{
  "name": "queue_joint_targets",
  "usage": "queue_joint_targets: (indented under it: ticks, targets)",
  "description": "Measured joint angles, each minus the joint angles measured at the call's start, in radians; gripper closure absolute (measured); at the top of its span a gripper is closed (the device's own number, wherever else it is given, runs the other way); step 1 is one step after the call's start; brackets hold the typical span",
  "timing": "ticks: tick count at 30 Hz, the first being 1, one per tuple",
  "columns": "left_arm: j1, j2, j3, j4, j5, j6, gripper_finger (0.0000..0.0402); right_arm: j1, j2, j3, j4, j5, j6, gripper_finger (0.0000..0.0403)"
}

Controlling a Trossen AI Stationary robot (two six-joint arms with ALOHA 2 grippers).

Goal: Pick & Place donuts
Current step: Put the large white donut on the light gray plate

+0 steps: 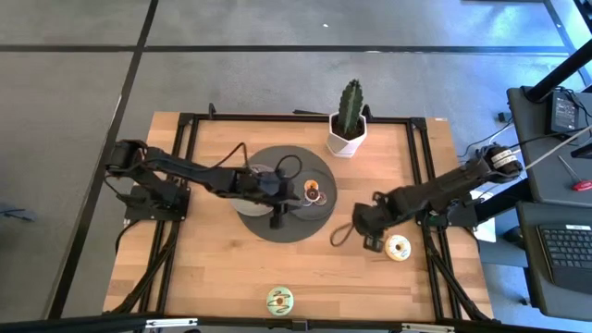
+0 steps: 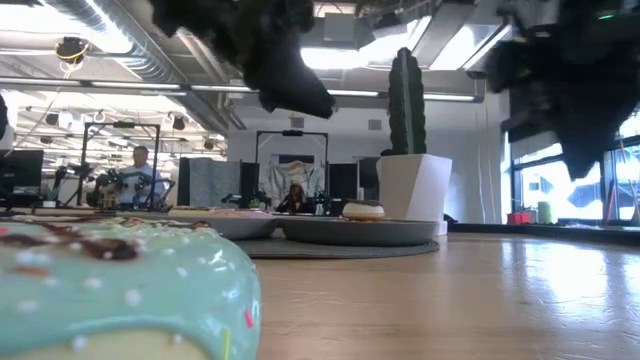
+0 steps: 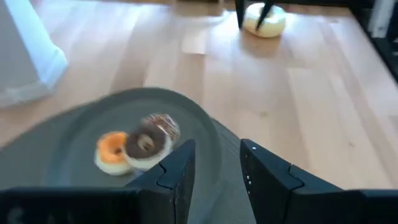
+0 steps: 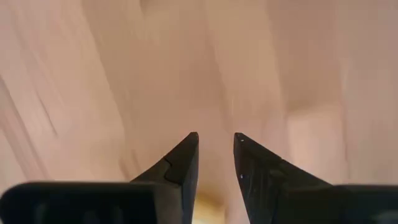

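Observation:
An orange donut (image 3: 112, 152) and a brown-iced donut (image 3: 146, 143) lie side by side on the round grey plate (image 1: 264, 222) at the table's middle. My left gripper (image 1: 277, 215) hovers open and empty over the plate's left part, just left of these donuts; it also shows in its own wrist view (image 3: 214, 168). A white donut (image 1: 398, 247) lies on the wood at the right. My right gripper (image 1: 370, 239) is open and empty just left of the white donut, pointing down at the bare table (image 4: 214, 143). A green donut (image 1: 279, 299) lies by the near edge.
A cactus in a white pot (image 1: 349, 125) stands at the far edge behind the plate. The black frame rails (image 1: 421, 176) run along the table's sides. Bare wood (image 1: 203, 268) lies between the plate and the near edge. The green donut fills the low view's near left (image 2: 110, 290).

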Motion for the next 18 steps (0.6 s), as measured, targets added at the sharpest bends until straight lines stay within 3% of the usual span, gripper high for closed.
queue_joint_targets:
  ticks: [4, 9, 18]
  targets:
    - [-0.030, -0.025, -0.054, 0.072, 0.000, -0.061, 0.0278, 0.100, 0.005, 0.000, -0.117, -0.004, 0.155, 0.0299]
    - [-0.063, -0.026, -0.058, 0.081, -0.008, -0.103, 0.0278, 0.196, 0.004, 0.000, -0.200, -0.102, 0.318, 0.0299]
    - [-0.102, -0.026, -0.058, 0.079, -0.009, -0.161, 0.0277, 0.293, 0.004, -0.073, -0.194, -0.120, 0.214, 0.0299]
